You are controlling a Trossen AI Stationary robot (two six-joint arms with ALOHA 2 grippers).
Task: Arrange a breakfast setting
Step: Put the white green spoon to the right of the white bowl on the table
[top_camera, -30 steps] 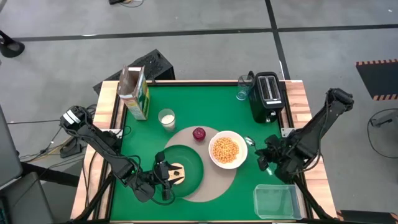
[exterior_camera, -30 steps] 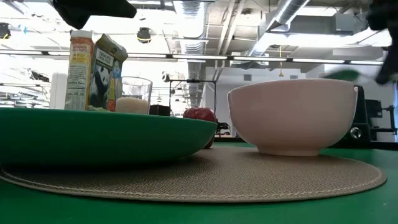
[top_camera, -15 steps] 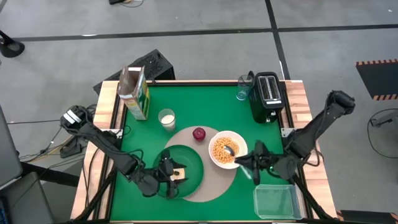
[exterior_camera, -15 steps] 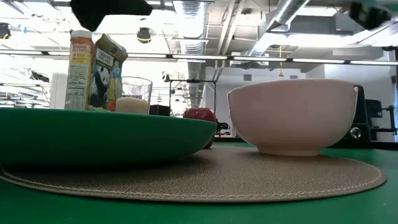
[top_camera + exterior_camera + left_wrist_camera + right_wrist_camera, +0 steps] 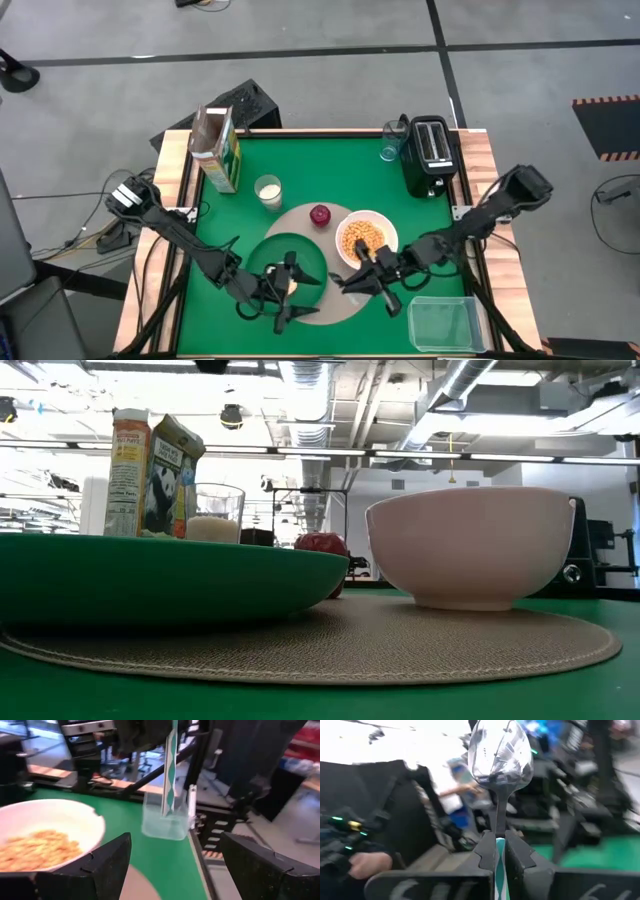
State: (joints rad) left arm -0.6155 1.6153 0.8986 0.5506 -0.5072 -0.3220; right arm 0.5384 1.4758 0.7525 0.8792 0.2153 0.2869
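The round beige placemat (image 5: 298,220) (image 5: 330,645) carries the dark green plate (image 5: 303,252) (image 5: 170,575) and the white bowl (image 5: 386,226) (image 5: 470,545) (image 5: 75,815), which holds cereal. The red apple (image 5: 320,214) sits at the mat's far edge. My left gripper (image 5: 290,297) (image 5: 175,870) is open over the plate's near part. A pale bit of the bagel (image 5: 291,285) shows between its fingers. My right gripper (image 5: 352,282) (image 5: 497,855) is at the bowl's near side, shut on the metal spoon (image 5: 501,750). My right gripper pinches the spoon's handle (image 5: 499,822) between its two fingers. The spoon's bowl (image 5: 501,750) sticks out past the fingertips, in line with them. The spoon is lifted clear of the table.
The cereal box (image 5: 218,148) (image 5: 150,475) and milk glass (image 5: 267,190) (image 5: 215,515) stand at the far left. A black toaster (image 5: 430,155) and a clear glass (image 5: 390,145) stand at the far right. A clear container (image 5: 443,322) (image 5: 165,822) is at the near right corner.
My right gripper has carried the spoon from the table's right side toward the left, past the bowl, to the bowl's near side. My left gripper has shifted over the plate toward the right and the near edge, and its fingers have spread apart.
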